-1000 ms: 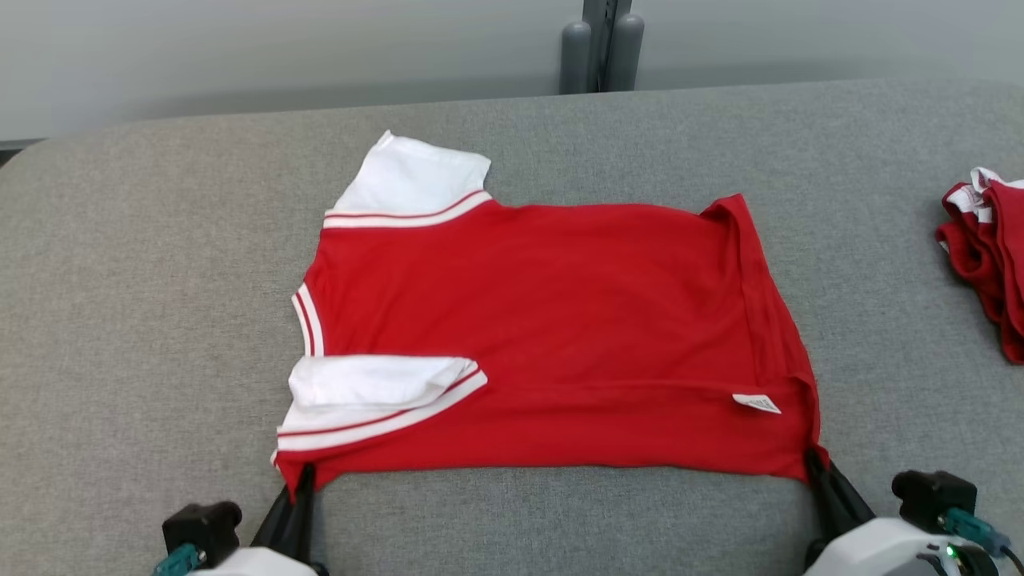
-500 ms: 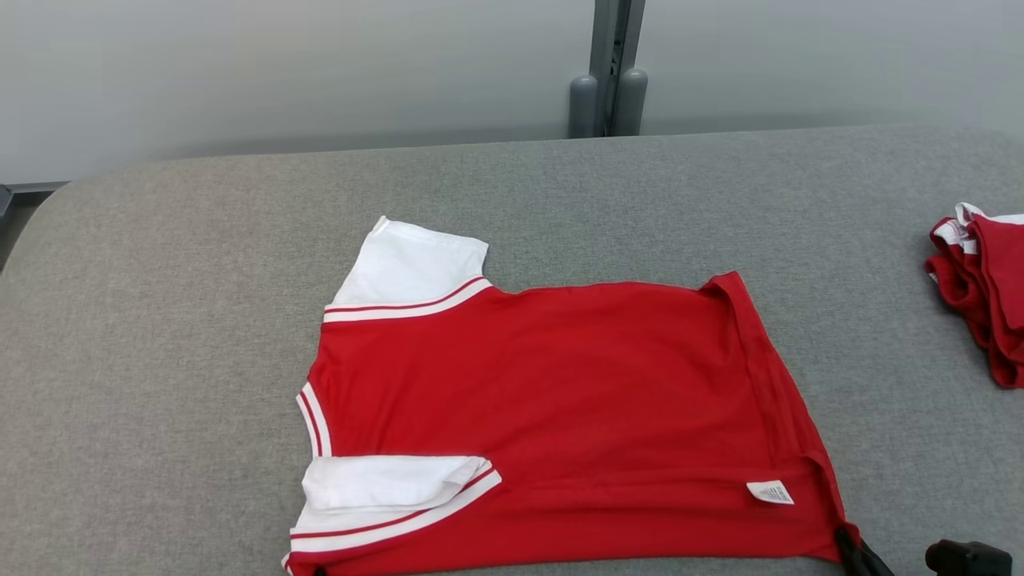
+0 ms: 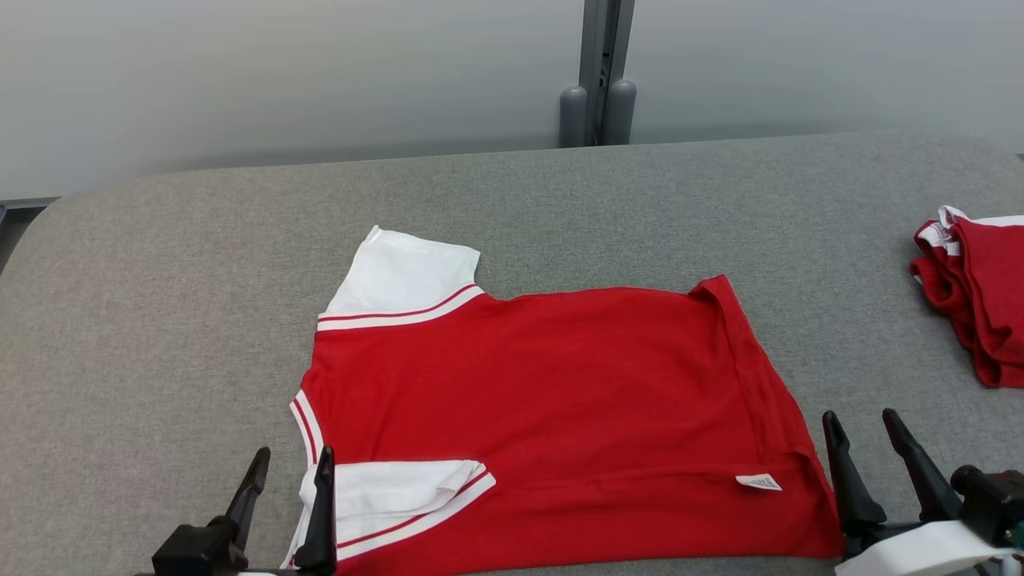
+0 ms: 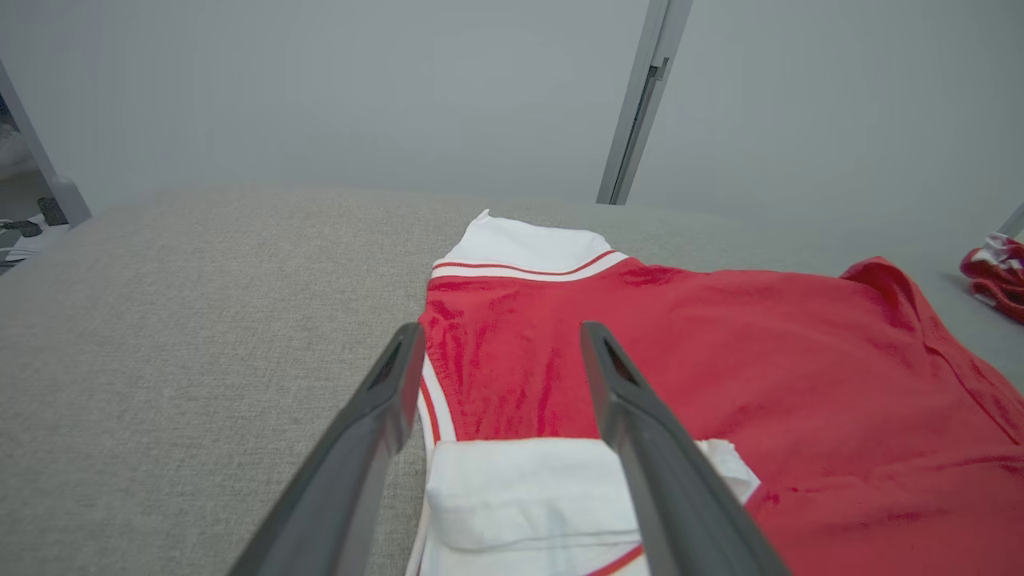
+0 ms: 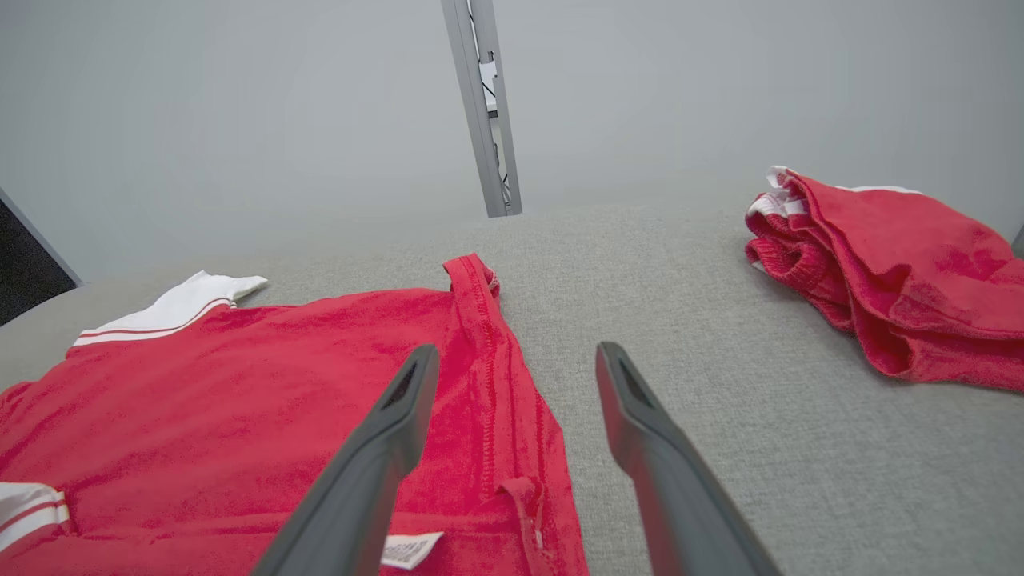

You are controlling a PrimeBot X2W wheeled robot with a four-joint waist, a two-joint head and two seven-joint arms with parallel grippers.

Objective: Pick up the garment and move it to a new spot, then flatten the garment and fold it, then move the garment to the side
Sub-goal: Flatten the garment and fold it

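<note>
From the head view, the garment (image 3: 560,400), a red shirt with white sleeves, lies spread on the grey worktop (image 3: 160,320), collar end to the left and hem to the right. Its near sleeve (image 3: 400,492) is turned in over the red body, while the far sleeve (image 3: 404,276) sticks out flat. The left tool (image 3: 294,456) stands at the near left corner and the right tool (image 3: 860,418) just beside the near right corner. Both are spread and hold nothing. The fold looks partly made. To do the next part well, each tool should probably pinch one far corner at the same level, and the two should bring that edge over evenly so the cloth does not skew.

In the left wrist view, the left tool's fingers straddle the collar edge with the folded sleeve below them, and no cloth is pinched. A careless closing here could snag that sleeve and undo it.

In the right wrist view, the right tool hovers with one finger over the hem (image 5: 488,360) and the other over bare worktop, the label (image 5: 410,550) lying below. A pile of red clothes (image 5: 896,264) sits well apart on the right, crowding that side for the final move. A post (image 5: 480,104) stands beyond the far edge, clear of the work.
</note>
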